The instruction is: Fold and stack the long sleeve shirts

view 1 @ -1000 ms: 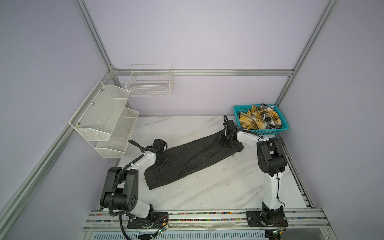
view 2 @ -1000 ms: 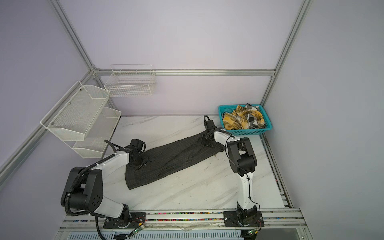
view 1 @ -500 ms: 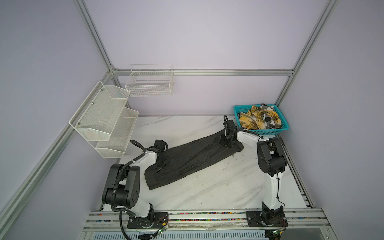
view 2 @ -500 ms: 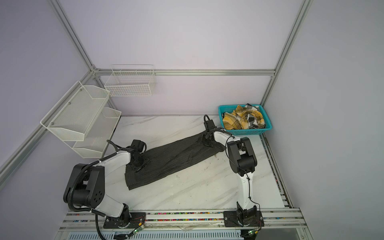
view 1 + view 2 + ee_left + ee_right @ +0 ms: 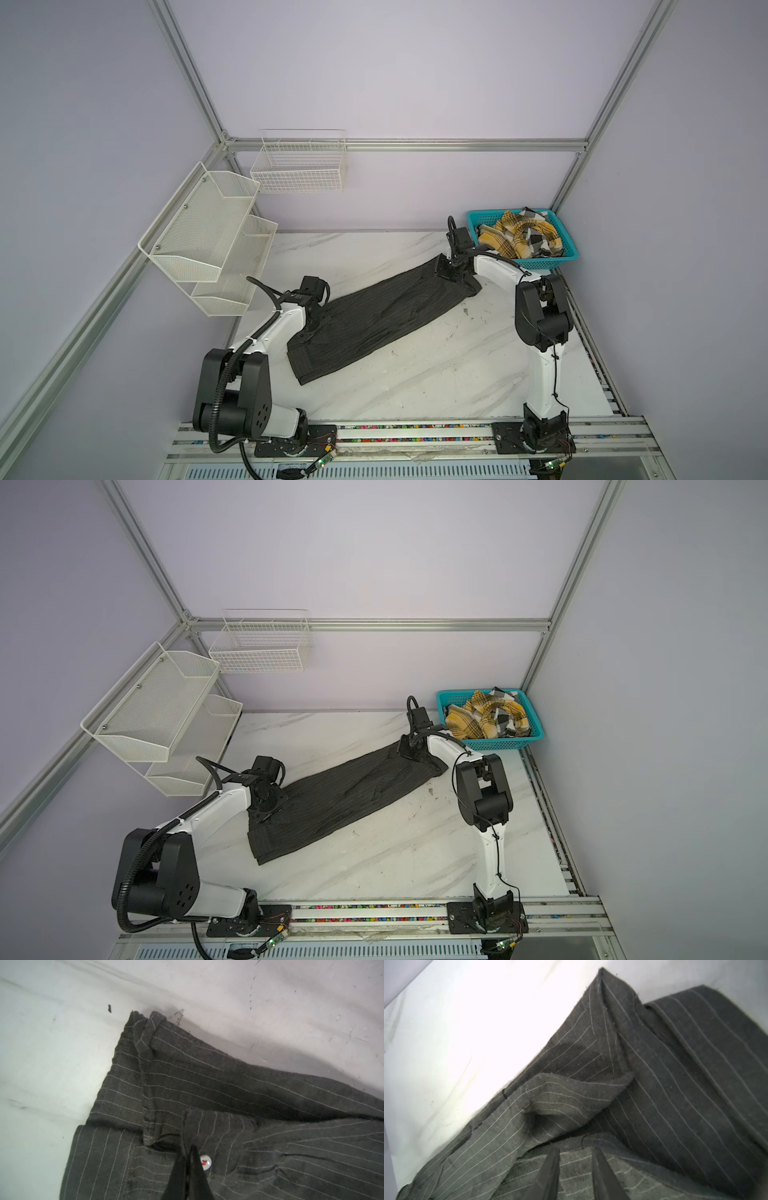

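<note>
Charcoal shirt (image 5: 374, 316) is stretched across the surface (image 5: 436, 374), mid-fold; the plaid shirt (image 5: 519, 239) is bundled in the basket (image 5: 471, 216). One end is clenched by the left end effector (image 5: 188, 1153); whether the right end effector (image 5: 576, 1151) grips cannot be told. Both ends should be lifted together

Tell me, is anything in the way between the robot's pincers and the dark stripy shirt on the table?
Nothing visible is. The left pincer is shut on a fold of the dark charcoal pinstriped cloth shirt, beside a white round button. The right pincer straddles the shirt's other end, with cloth between its fingers.
</note>
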You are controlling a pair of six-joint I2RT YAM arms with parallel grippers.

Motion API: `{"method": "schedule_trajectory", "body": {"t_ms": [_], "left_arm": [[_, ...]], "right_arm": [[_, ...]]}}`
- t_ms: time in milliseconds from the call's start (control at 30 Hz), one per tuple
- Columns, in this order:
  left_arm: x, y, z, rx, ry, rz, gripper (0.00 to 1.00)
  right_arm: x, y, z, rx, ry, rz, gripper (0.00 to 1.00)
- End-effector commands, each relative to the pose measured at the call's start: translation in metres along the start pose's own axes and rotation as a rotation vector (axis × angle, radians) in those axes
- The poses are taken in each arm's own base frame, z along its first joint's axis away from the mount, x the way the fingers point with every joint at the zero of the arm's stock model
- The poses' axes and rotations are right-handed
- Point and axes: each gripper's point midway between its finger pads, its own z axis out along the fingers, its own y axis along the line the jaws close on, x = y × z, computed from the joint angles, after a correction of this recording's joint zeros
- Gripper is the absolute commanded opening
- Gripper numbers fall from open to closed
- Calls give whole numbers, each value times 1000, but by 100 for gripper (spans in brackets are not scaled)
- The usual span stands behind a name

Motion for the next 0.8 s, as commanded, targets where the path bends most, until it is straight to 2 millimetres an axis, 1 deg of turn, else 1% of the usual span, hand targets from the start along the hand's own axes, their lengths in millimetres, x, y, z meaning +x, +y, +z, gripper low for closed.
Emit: {"method": "schedule_trajectory", "body": {"t_ms": [0, 33, 167, 200, 267, 333, 400, 433, 467, 533, 633, 767], "left_arm": [[-27, -10, -25, 45, -80, -15, 0], [-27, -11, -25, 46, -76, -14, 0], [-27, -9, -23, 34, -68, -6, 0], [-27, -8, -22, 27, -67, -3, 0], [-26, -6, -20, 19, -60, 2, 0], [-25, -6, -19, 18, -55, 3, 0], [-25, -8, -19, 24, -52, 4, 0], [-26, -9, -19, 28, -52, 5, 0], [-23, -9, -13, 12, -36, 13, 0], [-24, -9, -11, 4, -34, 19, 0], [-26, -8, -12, -3, -37, 26, 0], [-26, -4, -15, -12, -42, 32, 0]], "right_arm": [[-3, 7, -13, -15, 3, 28, 30], [-2, 7, -16, -15, 5, 29, 30], [9, 0, -25, -3, 13, 28, 41], [11, -1, -29, -1, 15, 19, 41], [11, 7, -35, -32, -6, 17, 42], [3, 16, -34, -73, -35, 41, 40], [-4, 19, -23, -80, -42, 31, 33], [-8, 18, -14, -72, -42, 24, 29], [-10, 15, -2, -58, -34, 24, 25], [-12, 4, 18, -24, -22, 26, 20], [-13, -14, 38, 11, -11, 31, 19], [-17, -22, 51, 23, -12, 24, 21]]}}
